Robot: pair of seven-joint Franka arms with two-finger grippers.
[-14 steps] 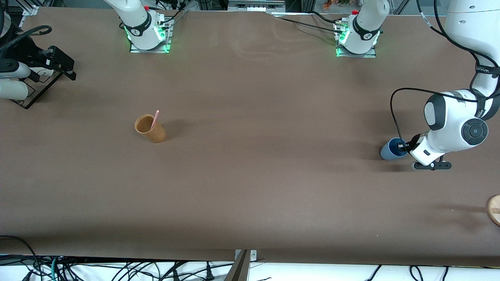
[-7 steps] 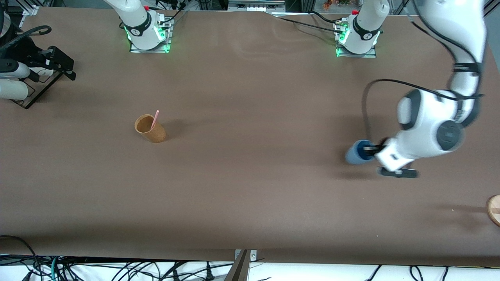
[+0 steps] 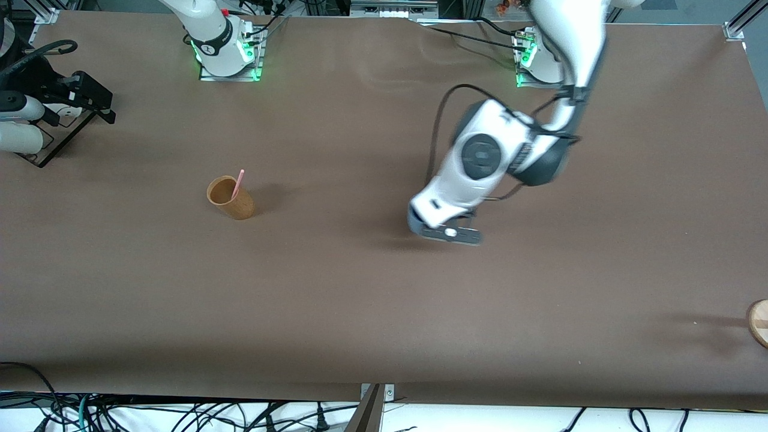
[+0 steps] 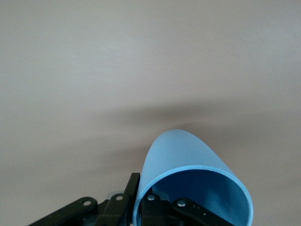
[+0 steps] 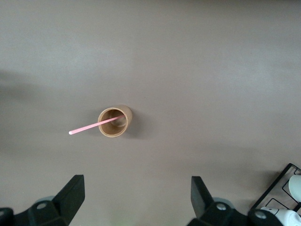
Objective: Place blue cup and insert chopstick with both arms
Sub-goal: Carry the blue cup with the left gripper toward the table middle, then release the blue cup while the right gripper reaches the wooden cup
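Carrying step in hand: left gripper (image 4: 141, 207) over the middle of the surface (image 3: 360, 312), jaws clamped on the blue cup (image 4: 188, 174). Right gripper (image 5: 136, 197) waiting high above the tan cup (image 3: 230, 197) with the chopstick (image 3: 238, 182) inside, jaws wide apart. Next: setting the blue cup down upright.

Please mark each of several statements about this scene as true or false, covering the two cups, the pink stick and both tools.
1. The chopstick stands in the tan cup. True.
2. The left tool is open and holds nothing. False: it is shut on the rim of the blue cup.
3. The right tool is open, high over the tan cup. True.
4. The blue cup stands on the table beside the tan cup. False: the left tool carries it above the middle of the table.
5. The tan cup lies on its side. False: it stands upright.
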